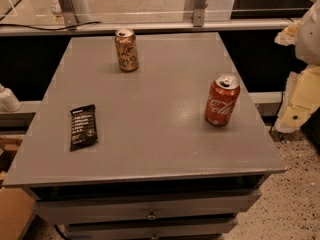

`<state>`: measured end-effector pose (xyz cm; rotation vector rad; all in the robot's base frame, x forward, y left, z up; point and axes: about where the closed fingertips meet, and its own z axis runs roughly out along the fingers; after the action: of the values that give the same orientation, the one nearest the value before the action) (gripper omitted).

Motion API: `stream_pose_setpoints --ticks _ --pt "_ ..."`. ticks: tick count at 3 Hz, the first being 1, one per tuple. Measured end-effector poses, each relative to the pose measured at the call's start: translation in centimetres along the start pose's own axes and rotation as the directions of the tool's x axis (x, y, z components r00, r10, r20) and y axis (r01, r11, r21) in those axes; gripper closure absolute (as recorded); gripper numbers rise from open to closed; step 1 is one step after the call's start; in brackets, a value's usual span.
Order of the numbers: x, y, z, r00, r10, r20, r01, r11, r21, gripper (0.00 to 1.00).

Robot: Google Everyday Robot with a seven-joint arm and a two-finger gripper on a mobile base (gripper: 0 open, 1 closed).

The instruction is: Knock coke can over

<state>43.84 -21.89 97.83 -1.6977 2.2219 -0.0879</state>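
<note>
Grey table (150, 154) fills the view. The coke can (222, 100) stands upright near its right edge, well apart from the brown can (126, 50) at the back and the snack bar (83, 127) on the left. My gripper (302, 99) hangs beyond the table's right side, touching nothing; it is spread wide open. I judge this the approach: next comes a sideways push against the coke can's upper part.

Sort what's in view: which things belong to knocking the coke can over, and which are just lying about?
Job in hand: coke can, upright on the right side of the table; gripper, off the table to the can's right.
Lying about: gold-brown can; dark snack bar.
</note>
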Motion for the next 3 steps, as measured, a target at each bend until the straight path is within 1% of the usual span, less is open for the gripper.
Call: stream_pose_setpoints --ticks 1,2,3 --pt "0.6 -0.5 1.1 0.995 0.056 0.083 -0.056 0.9984 -0.008 0.0" --pt "1.2 -1.5 3.6 0.964 0.14 0.226 -0.133 0.9901 -0.044 0.0" --pt "1.2 -1.9 6.6 0.903 0.219 0.368 -0.192 0.9753 -0.109 0.0"
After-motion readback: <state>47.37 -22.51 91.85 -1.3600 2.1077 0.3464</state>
